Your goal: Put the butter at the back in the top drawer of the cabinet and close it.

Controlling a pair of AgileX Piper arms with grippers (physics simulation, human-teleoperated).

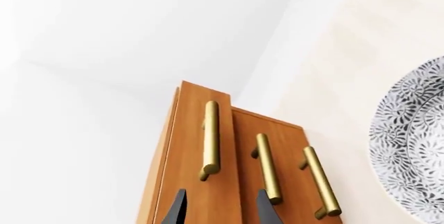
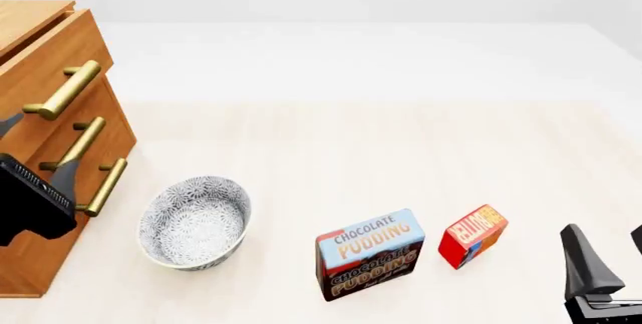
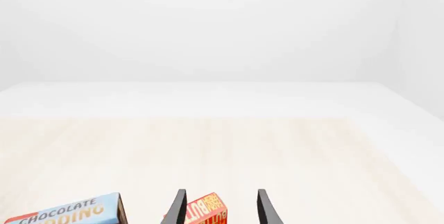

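The butter (image 2: 473,235), a small red box with an orange face, lies on the table at the front right; it also shows in the right wrist view (image 3: 207,211). My right gripper (image 2: 607,237) is open and empty to the right of it, and its fingertips frame the box in the right wrist view (image 3: 218,203). The cabinet (image 2: 30,16) stands at the left. Its top drawer (image 2: 62,47) sticks out slightly beyond the two lower ones. My left gripper (image 2: 37,146) is open and empty, close in front of the drawer fronts, with the brass top handle (image 1: 210,141) just ahead of its fingertips (image 1: 222,203).
A blue-and-brown chocolate pudding box (image 2: 371,252) stands left of the butter and shows in the right wrist view (image 3: 69,213). A patterned bowl (image 2: 240,198) sits between it and the cabinet, and shows in the left wrist view (image 1: 416,146). The two lower handles (image 1: 267,167) are brass bars.
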